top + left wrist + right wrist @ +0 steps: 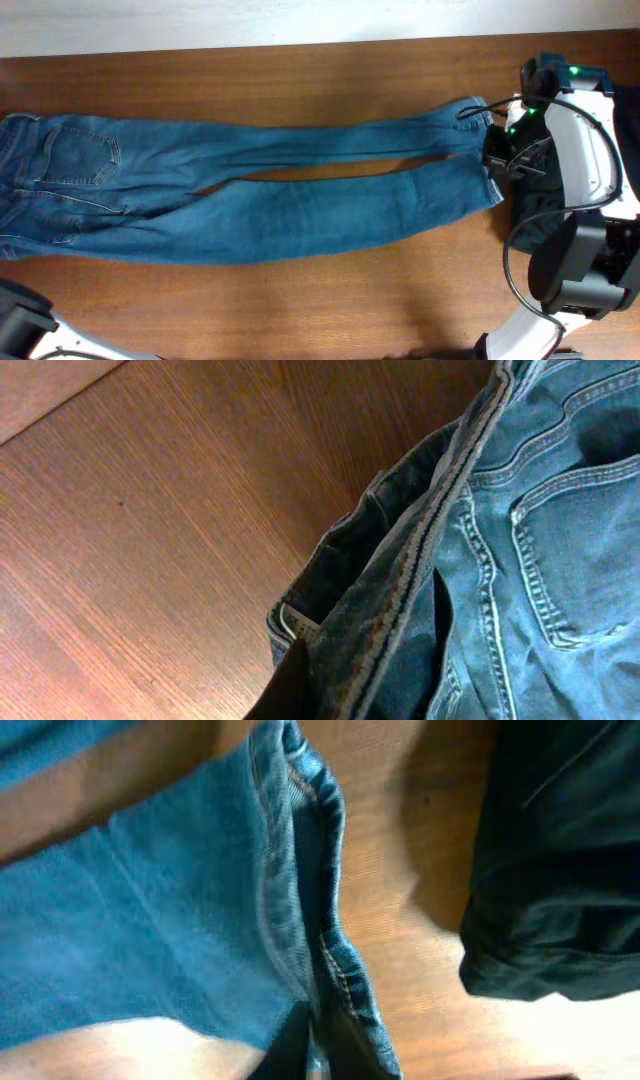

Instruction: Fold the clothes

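Left gripper [300,698] first, and we find it at the bottom edge of its own wrist view, one dark finger [283,690] pressed against the waistband [400,570] of the jeans [250,190]. Its jaws are closed tight on that denim. The waistband rises off the wood in a ridge right where it is pinched, with the inside of the waist showing beneath. A stitched back pocket [570,550] sits just to the right of the band.

Over to the overhead, and we have the jeans stretched flat across the brown wooden table [300,80]. The waist is at the far left edge of the picture and both legs run long to the right. The legs lie close together, with a narrow sliver of wood showing between them along the middle.

Now the right gripper [312,1058], down at the leg ends. From its wrist camera we see the hem [335,960] of one leg standing up on edge, its folded seam running straight down into the fingertips. Those jaws are clamped on the hem. Near it, to the right in that view, lies the black garment [560,870], bunched on the table, with bare wood between it and the denim.
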Robot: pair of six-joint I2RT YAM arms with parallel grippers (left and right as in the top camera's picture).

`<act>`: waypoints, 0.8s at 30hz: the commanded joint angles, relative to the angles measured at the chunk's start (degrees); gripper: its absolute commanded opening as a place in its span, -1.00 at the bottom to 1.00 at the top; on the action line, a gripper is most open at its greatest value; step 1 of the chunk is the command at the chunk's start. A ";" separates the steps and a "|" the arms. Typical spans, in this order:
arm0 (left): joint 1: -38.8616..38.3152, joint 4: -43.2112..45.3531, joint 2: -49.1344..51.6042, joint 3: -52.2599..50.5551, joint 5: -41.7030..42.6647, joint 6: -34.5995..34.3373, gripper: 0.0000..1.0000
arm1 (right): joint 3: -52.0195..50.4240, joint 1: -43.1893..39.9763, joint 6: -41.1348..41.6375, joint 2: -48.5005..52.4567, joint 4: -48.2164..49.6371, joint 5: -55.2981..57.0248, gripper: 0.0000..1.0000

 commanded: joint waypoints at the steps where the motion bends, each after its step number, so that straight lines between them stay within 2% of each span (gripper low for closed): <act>1: 0.20 0.04 -3.74 0.81 -1.20 -0.85 -0.66 | 1.18 -0.17 0.44 0.31 1.14 2.89 0.35; 2: 0.17 -0.13 -3.74 0.79 -1.18 -0.85 -0.49 | 1.18 -0.17 0.44 0.31 1.20 2.93 0.38; 4: 0.20 -0.24 -3.74 0.79 -1.20 -0.85 -0.43 | 1.18 -0.22 0.50 0.31 1.14 3.32 0.45; 10: 0.20 -0.22 -3.74 0.79 -1.25 -0.83 -0.43 | 0.39 -0.22 5.09 0.31 -1.84 3.13 0.48; 14: 0.24 -0.24 -3.74 0.79 -1.25 -0.81 -0.43 | -4.04 -0.24 6.73 0.31 -1.68 3.15 0.47; 20: 0.24 -0.28 -3.74 0.79 -1.27 -0.81 -0.43 | -20.04 -0.35 16.33 0.31 10.36 -0.04 0.37; 24: 0.24 -0.28 -3.74 0.79 -1.27 -0.81 -0.43 | -26.21 -0.33 21.94 0.31 16.55 -2.10 0.35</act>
